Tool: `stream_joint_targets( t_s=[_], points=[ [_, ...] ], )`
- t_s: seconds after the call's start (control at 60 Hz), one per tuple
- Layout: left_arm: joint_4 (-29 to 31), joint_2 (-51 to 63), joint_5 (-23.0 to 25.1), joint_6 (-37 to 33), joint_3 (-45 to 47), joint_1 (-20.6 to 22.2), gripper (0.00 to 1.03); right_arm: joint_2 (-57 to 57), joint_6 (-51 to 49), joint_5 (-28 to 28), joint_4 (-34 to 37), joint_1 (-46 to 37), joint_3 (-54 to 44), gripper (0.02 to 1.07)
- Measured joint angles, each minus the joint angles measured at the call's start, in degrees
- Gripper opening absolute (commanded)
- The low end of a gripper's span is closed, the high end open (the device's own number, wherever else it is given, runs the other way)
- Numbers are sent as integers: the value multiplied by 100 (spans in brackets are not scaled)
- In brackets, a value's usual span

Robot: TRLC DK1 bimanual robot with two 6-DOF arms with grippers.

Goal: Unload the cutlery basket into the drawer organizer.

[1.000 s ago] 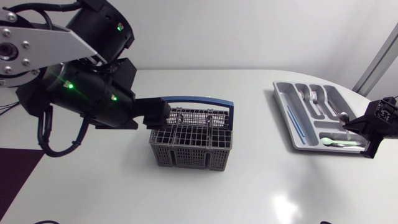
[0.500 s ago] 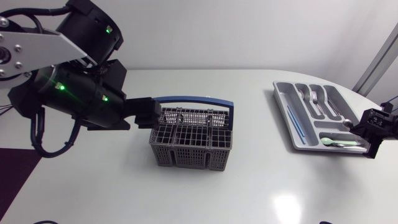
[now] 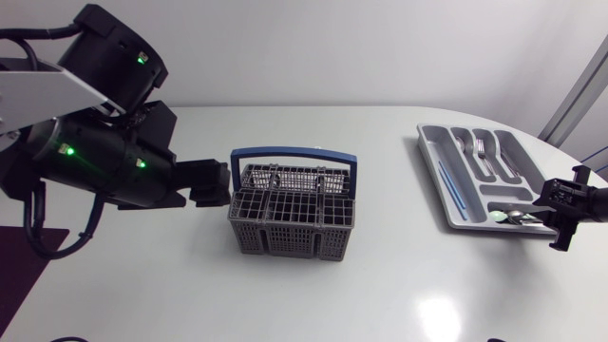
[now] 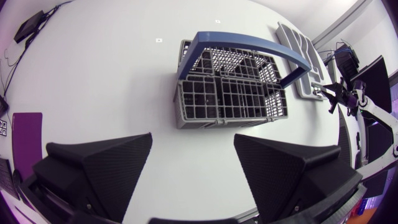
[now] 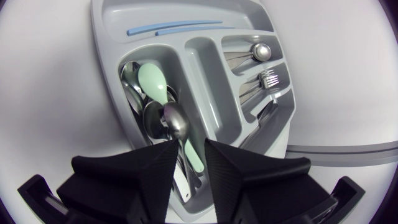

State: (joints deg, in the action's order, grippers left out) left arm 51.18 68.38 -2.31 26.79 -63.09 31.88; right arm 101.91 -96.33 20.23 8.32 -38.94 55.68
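The grey cutlery basket (image 3: 293,211) with its blue handle (image 3: 294,152) stands mid-table. My left gripper (image 3: 211,182) hovers just left of it, open and empty; in the left wrist view the basket (image 4: 230,93) lies ahead of the wide-apart fingers (image 4: 99,165). The grey drawer organizer (image 3: 432,152) sits at the right. My right gripper (image 5: 190,149) is over its near compartment, fingers slightly parted. Just ahead of them a metal spoon (image 5: 171,121) lies on a mint-green spoon (image 5: 155,81) and other spoons. In the head view the right gripper (image 3: 545,202) is at the organizer's near right corner.
Other organizer (image 5: 106,62) compartments hold forks (image 5: 267,79), more metal cutlery (image 5: 258,51) and thin blue sticks (image 5: 174,27). The organizer lies close to the table's right edge. White tabletop spreads between basket and organizer.
My left arm has drawn back to the left, away from the basket's handle. My right gripper has come down toward the organizer and its fingers have parted.
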Motion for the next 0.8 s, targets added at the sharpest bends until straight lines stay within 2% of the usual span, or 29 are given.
stream_joint_targets(
  t_s=[0.2, 0.433, 0.583, 0.6, 0.617, 0.65, 0.8],
  points=[
    [0, -179, -2, -50, 52, -70, 92, -472, 9, -13, 0, 83, -350, 52],
    [0, -365, -105, -131, 310, -70, 95, -1491, 459, -11, 2, 638, -903, 56],
    [2, -551, -192, -155, 498, -85, 95, -2057, 949, -7, 13, 1010, -1222, 70],
    [2, -586, -214, -166, 511, -96, 95, -2120, 1003, -7, 13, 1054, -1257, 76],
    [2, -614, -225, -181, 522, -105, 95, -2168, 1049, -4, 15, 1088, -1281, 88],
    [2, -678, -254, -197, 542, -127, 95, -2297, 1143, 2, 20, 1182, -1353, 105],
    [0, -914, -275, -306, 680, -225, 95, -2846, 1751, 35, 28, 1628, -1661, 103]
  ],
)
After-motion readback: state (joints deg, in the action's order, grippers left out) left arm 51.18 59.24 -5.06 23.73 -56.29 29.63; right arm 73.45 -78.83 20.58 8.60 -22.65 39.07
